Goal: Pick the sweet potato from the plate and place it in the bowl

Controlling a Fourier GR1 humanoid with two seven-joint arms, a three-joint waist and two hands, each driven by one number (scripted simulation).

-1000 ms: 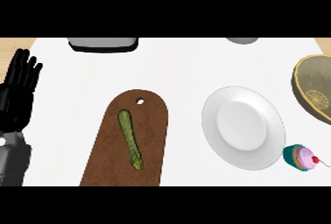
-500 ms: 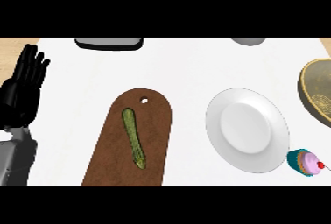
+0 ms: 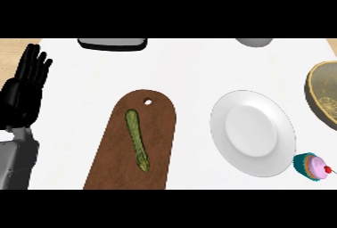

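A white plate (image 3: 253,132) lies right of centre with nothing on it. No sweet potato shows anywhere in the head view. A brownish-olive bowl (image 3: 325,95) is cut off by the right edge, just beyond the plate. My left hand (image 3: 23,91) rests at the far left with its fingers straight and pointing up, holding nothing. My right hand is out of view.
A brown cutting board (image 3: 132,151) with a green asparagus spear (image 3: 137,140) lies left of the plate. A teal cupcake with pink icing (image 3: 314,166) stands at the plate's lower right. A dark tray (image 3: 113,43) and a grey object (image 3: 254,42) sit at the far edge.
The whole view has drifted slightly: plate, board and cupcake have shifted a little to the right and the left hand sits a little farther in. Nothing on the counter moved.
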